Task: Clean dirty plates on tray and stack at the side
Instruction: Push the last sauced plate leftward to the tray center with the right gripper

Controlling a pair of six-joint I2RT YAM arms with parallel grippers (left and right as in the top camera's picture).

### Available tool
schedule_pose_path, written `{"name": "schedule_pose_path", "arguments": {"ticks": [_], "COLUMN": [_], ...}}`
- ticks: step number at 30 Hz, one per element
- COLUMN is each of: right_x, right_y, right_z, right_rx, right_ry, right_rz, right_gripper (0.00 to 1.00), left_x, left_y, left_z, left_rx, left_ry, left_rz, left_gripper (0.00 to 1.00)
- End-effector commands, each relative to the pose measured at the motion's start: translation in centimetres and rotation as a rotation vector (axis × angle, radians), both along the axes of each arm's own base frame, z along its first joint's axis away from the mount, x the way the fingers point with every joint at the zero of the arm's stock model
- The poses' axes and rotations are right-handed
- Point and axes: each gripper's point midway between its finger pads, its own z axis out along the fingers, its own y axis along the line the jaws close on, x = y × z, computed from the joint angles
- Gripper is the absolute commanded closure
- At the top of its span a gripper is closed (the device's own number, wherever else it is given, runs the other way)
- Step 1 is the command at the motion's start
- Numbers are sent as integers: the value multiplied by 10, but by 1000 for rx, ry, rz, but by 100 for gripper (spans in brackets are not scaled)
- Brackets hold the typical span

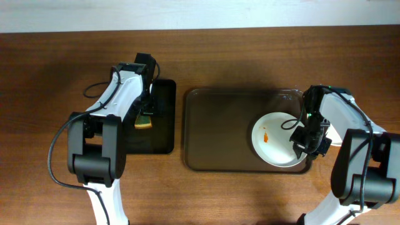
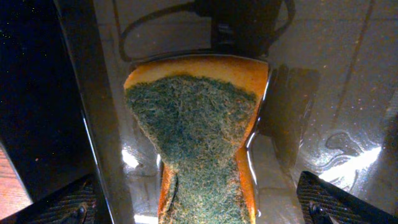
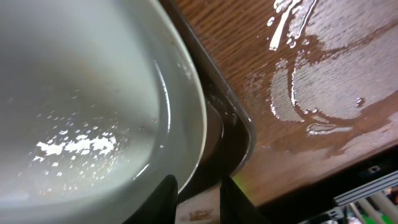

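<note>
One white plate [image 1: 272,147] with a small orange-red smear lies at the right end of the brown tray [image 1: 212,125]. Another white plate shows partly behind my right gripper, right of the tray. My right gripper [image 1: 306,145] is at the smeared plate's right rim. In the right wrist view its fingers [image 3: 199,196] straddle the rim of the wet plate [image 3: 81,93], one inside and one outside, still partly open beside the tray's rim [image 3: 236,124]. My left gripper [image 1: 145,112] hangs over a yellow sponge with a green scouring face [image 1: 144,121]. In the left wrist view the fingers [image 2: 199,205] stand wide apart on either side of the sponge [image 2: 199,137], not touching it.
The sponge lies on a smaller black tray [image 1: 161,134] left of the brown tray; its wet surface fills the left wrist view [image 2: 323,93]. Water patches lie on the wooden table [image 3: 323,81] just right of the brown tray. The table's back edge meets a white wall.
</note>
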Motion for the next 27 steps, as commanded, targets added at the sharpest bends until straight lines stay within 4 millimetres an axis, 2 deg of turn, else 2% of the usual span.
{"name": "schedule_pose_path", "arguments": {"ticks": [1, 6, 13, 16, 19, 21, 24, 27], "right_x": [-3, 6, 22, 29, 36, 31, 25, 21], "right_y": [0, 11, 45, 49, 38, 21, 4, -8], "right_z": [0, -3, -7, -3, 20, 32, 36, 35], "right_rx": [-32, -38, -47, -46, -53, -105, -126, -127], "right_ry": [-8, -41, -106, -125, -115, -83, -63, -56], "right_rz": [-39, -1, 78, 96, 78, 66, 23, -25], "right_gripper": [76, 80, 79, 79, 84, 84, 77, 75], "left_x": [-3, -3, -3, -3, -3, -3, -3, -3], "left_y": [0, 0, 0, 0, 0, 0, 0, 0], "left_z": [-3, -3, -3, -3, -3, -3, -3, -3], "left_rx": [-6, -6, -6, -6, -6, -6, -6, -6], "left_ry": [11, 11, 11, 11, 11, 11, 11, 11], "left_rz": [4, 4, 4, 4, 4, 4, 4, 4], "left_gripper": [0, 0, 0, 0, 0, 0, 0, 0]}}
